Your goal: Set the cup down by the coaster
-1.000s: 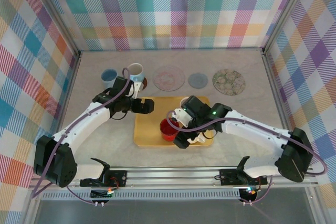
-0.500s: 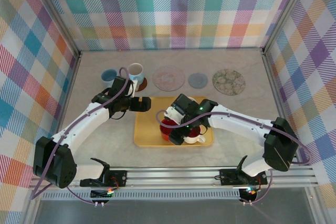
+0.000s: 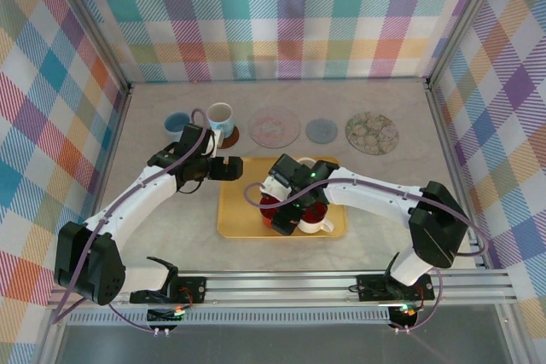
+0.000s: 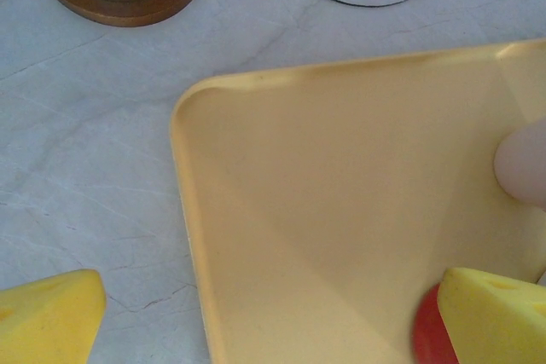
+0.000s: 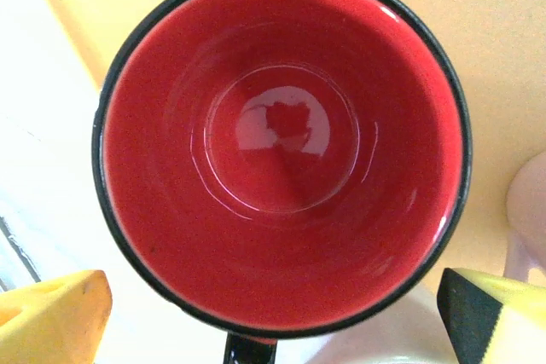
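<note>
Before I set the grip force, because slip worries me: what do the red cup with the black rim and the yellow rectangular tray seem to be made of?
Red cup with black rim: probably glazed ceramic, glossy; sharp highlights and a reflection sit in its bottom. Yellow rectangular tray: likely moulded plastic, smooth matte; even colour, rounded raised corner, no glare.

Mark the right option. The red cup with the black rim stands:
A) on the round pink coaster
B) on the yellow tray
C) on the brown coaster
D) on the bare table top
B: the right wrist view looks straight down into the red cup with yellow surface around most of it, and the top view shows it inside the edges of the yellow tray.
</note>
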Tool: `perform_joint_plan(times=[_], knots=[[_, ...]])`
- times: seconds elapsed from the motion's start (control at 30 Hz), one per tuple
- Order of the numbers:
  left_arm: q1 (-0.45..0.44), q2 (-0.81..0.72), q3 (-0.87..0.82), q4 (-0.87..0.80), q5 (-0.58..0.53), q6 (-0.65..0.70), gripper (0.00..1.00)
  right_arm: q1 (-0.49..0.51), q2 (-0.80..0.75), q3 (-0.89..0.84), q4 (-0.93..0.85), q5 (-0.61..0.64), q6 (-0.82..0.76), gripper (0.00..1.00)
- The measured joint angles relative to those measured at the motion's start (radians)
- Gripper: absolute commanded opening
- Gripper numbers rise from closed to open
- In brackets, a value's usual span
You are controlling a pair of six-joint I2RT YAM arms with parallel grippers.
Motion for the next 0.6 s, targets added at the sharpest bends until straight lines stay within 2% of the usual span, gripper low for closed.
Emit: perform_joint_plan(times=[0.6], knots=[[0.021, -0.025, -0.01, -0.024, -0.007, 0.005, 1.0, 0.0, 0.143, 0.109, 0.041, 0.071, 0.051, 0.99]])
